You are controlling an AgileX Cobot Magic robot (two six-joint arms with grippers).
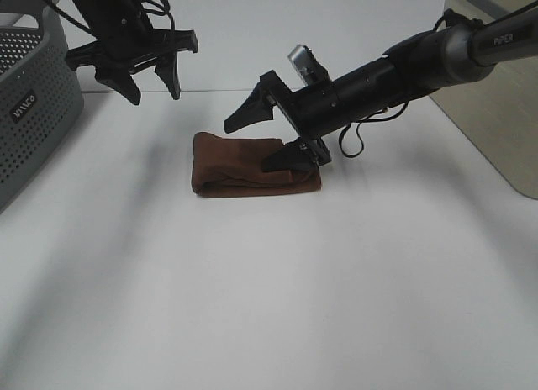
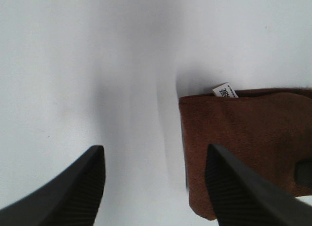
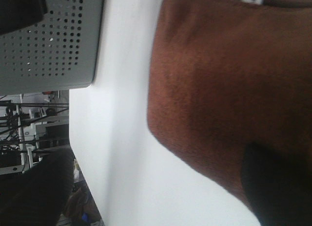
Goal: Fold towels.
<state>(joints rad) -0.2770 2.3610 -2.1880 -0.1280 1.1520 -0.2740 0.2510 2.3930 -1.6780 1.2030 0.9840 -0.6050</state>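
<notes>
A brown towel [image 1: 252, 165] lies folded into a narrow band on the white table [image 1: 277, 289]. My right gripper [image 1: 266, 138] is open above the towel's right half, with its lower finger [image 1: 290, 159] resting on the cloth and its upper finger raised clear. The right wrist view shows the towel [image 3: 219, 84] close up, with one fingertip [image 3: 278, 187] against it. My left gripper [image 1: 150, 86] is open and empty, hovering behind the towel's left end. In the left wrist view the left gripper [image 2: 156, 187] stands over bare table beside the towel [image 2: 248, 138], which shows a white label [image 2: 225, 91].
A grey perforated laundry basket [image 1: 34, 104] stands at the table's left edge and also shows in the right wrist view [image 3: 48, 41]. The table's right edge [image 1: 483, 155] borders a beige box.
</notes>
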